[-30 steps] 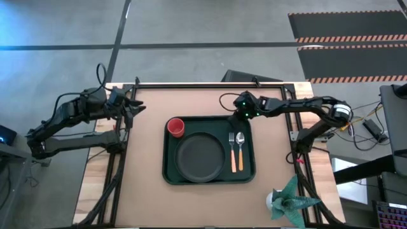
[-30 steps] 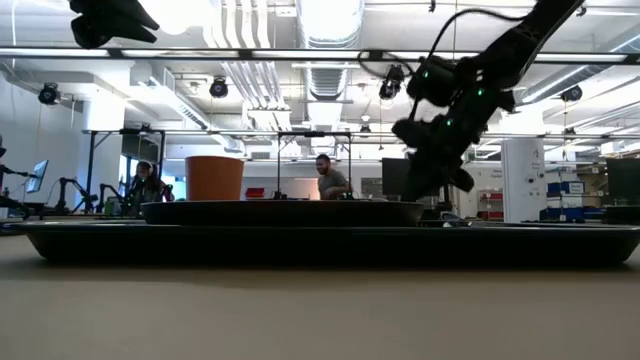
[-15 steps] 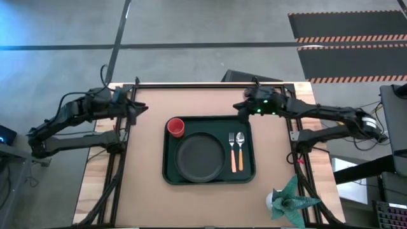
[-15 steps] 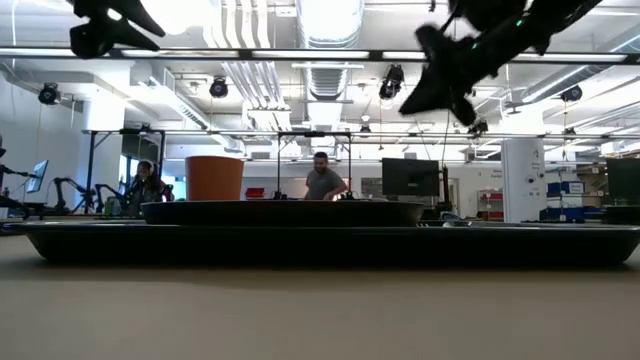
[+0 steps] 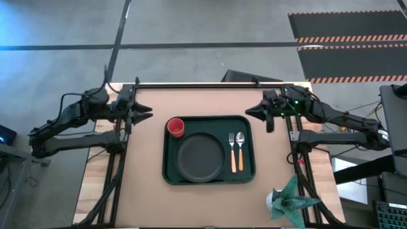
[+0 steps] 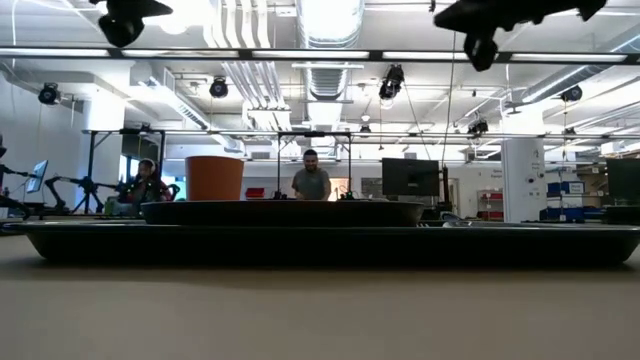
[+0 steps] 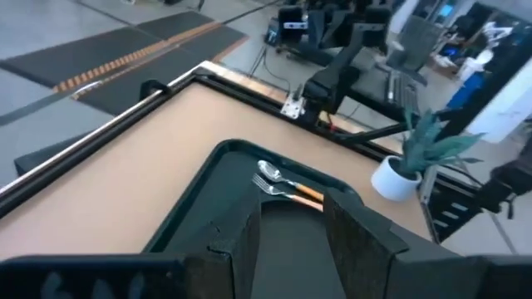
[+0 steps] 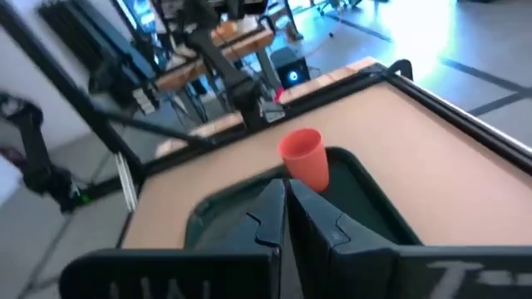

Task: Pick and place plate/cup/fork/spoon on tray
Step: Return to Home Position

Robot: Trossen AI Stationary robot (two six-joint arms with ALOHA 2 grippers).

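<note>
The dark green tray (image 5: 248,173) lies mid-table. On it rest the dark plate (image 5: 201,157), the red cup (image 5: 175,128) upright at its far left corner, and the fork (image 5: 232,152) and spoon (image 5: 240,151), side by side to the right of the plate, orange handles toward the near edge. My left gripper (image 5: 146,115) is open and empty, in the air left of the tray; its wrist view shows its fingers (image 7: 357,241) apart. My right gripper (image 5: 249,112) is shut and empty, high beside the tray's far right corner.
A potted plant (image 5: 287,200) stands at the table's near right corner. Black frame rails (image 5: 121,159) run along the table's left and right sides. In the low view, people (image 6: 312,182) are in the room beyond the table.
My right gripper has risen from just above the tray's far right part and drawn back toward the table's right edge, tipping to level. My left gripper has shifted a little toward the tray. The things on the tray have stayed put.
</note>
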